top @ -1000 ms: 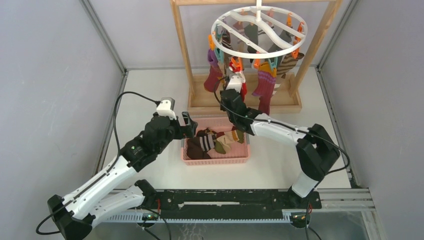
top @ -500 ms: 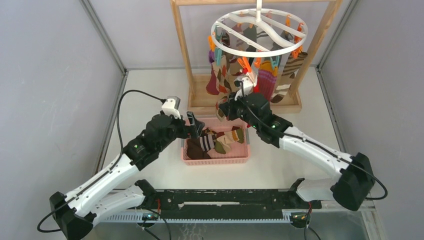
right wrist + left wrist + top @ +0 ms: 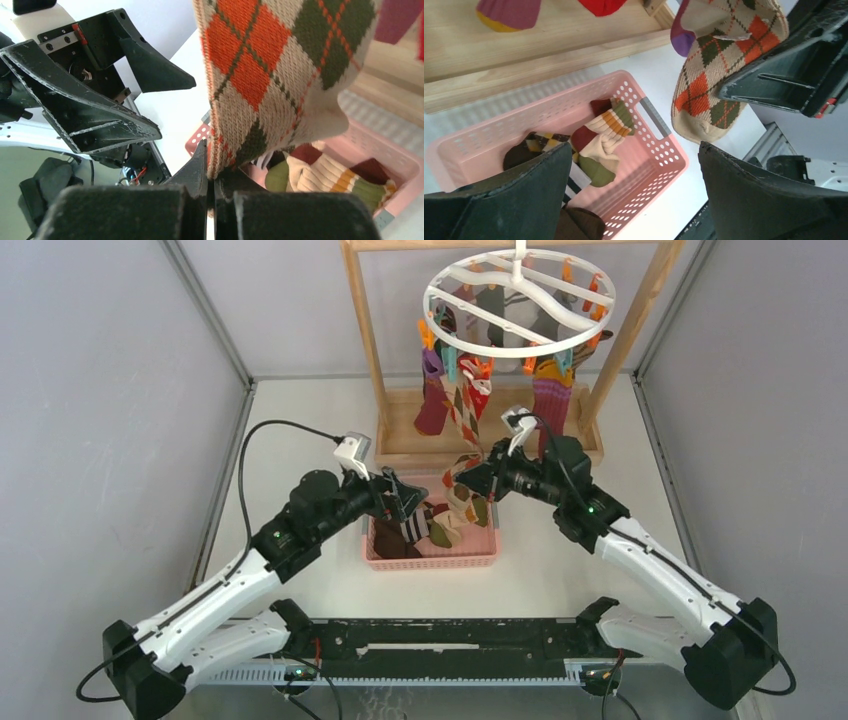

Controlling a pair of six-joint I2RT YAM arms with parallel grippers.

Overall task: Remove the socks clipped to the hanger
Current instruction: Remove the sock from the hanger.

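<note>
The white ring hanger point(image 3: 520, 300) hangs from the wooden frame with several socks clipped round its rim. My right gripper point(image 3: 210, 175) is shut on the lower edge of a beige argyle sock point(image 3: 265, 65). In the top view that argyle sock point(image 3: 463, 425) stretches from a rim clip down to the right gripper point(image 3: 478, 480), above the pink basket. My left gripper point(image 3: 634, 200) stands open and holds nothing. It hovers over the basket's left half, just left of the argyle sock point(image 3: 714, 85). From above, the left gripper point(image 3: 408, 502) is close to the right one.
The pink basket point(image 3: 430, 558) sits between the arms with several loose socks point(image 3: 604, 130) inside. The wooden frame's base point(image 3: 420, 445) lies just behind it, its posts either side of the hanger. Grey walls enclose the table left and right.
My right gripper has pulled back from under the hanger, drawing the argyle sock down over the basket. The hanger has swung and turned. The left gripper has edged right.
</note>
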